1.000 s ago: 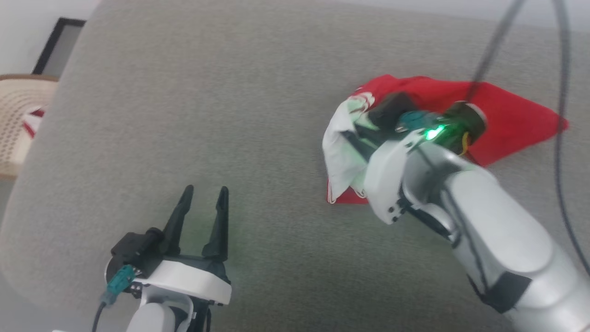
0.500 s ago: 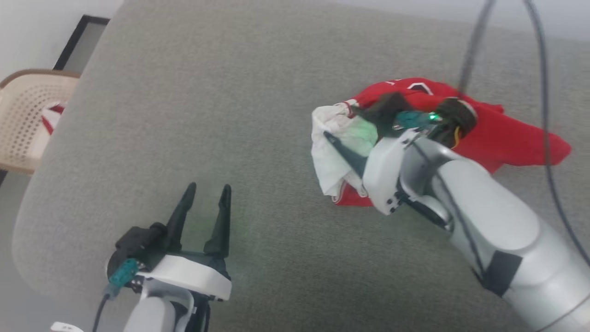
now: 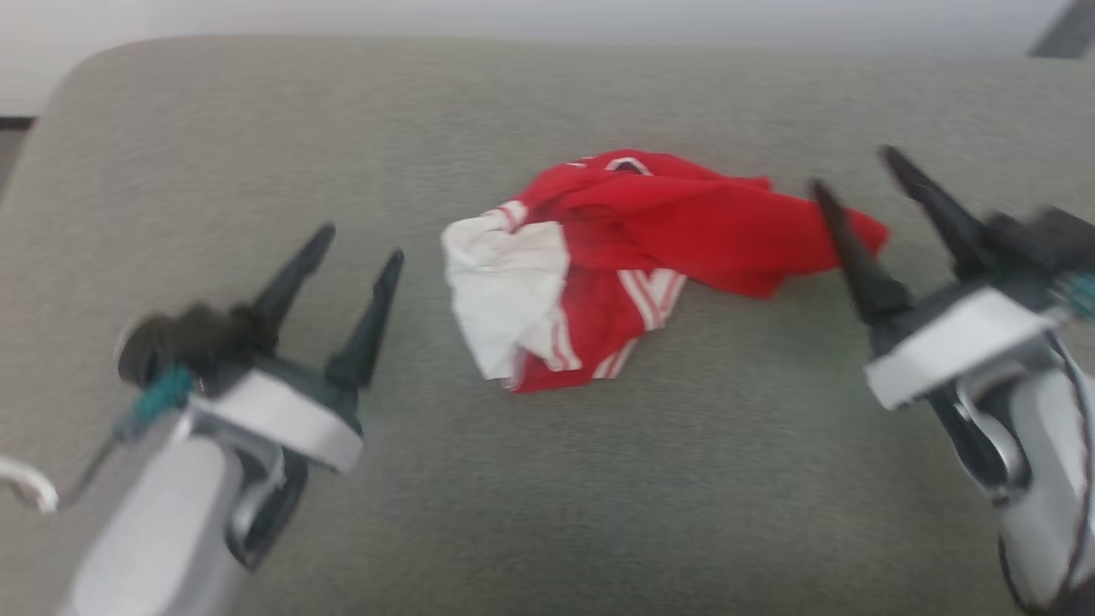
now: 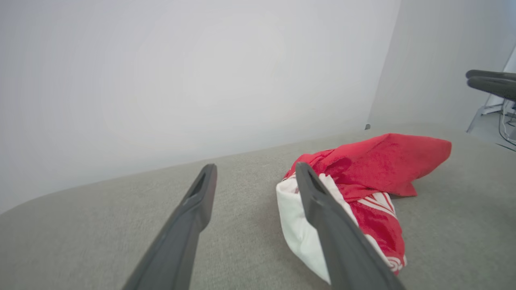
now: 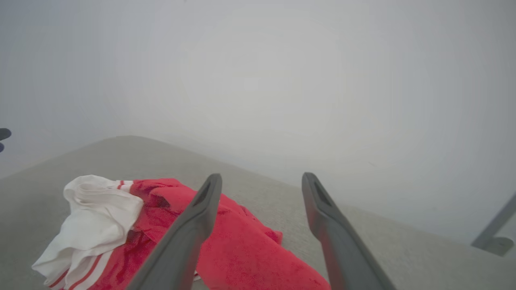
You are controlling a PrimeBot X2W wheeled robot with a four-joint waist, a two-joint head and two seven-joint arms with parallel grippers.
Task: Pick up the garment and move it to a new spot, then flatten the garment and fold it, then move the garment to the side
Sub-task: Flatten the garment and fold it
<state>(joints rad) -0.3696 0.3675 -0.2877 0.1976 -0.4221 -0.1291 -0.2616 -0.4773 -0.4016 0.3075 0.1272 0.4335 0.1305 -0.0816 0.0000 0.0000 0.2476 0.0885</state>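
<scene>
The garment [image 3: 633, 248] lies crumpled in a heap on the grey padded table [image 3: 257, 128], red body to the right, white sleeve to the left, striped trim in front. My left gripper [image 3: 359, 244] hovers open at the lower left, a short way off the white sleeve. My right gripper [image 3: 851, 168] is open at the right, its near fingertip by the garment's red tip, holding nothing. The left wrist view has the garment [image 4: 383, 165] just right of my open left gripper [image 4: 256, 167]. In the right wrist view the garment [image 5: 242, 249] lies below and left of my open right gripper [image 5: 262, 177].
A pale wall [image 4: 201, 80] rises behind the table's far edge. The table's rounded corner [image 3: 60, 94] is at the far left. A metal stand foot [image 5: 494, 241] shows past the table at the right. Grey surface stretches all round the heap.
My right gripper has opened, let go of the garment and drawn back to the right. The garment now lies free in a heap. The head camera has shifted.
</scene>
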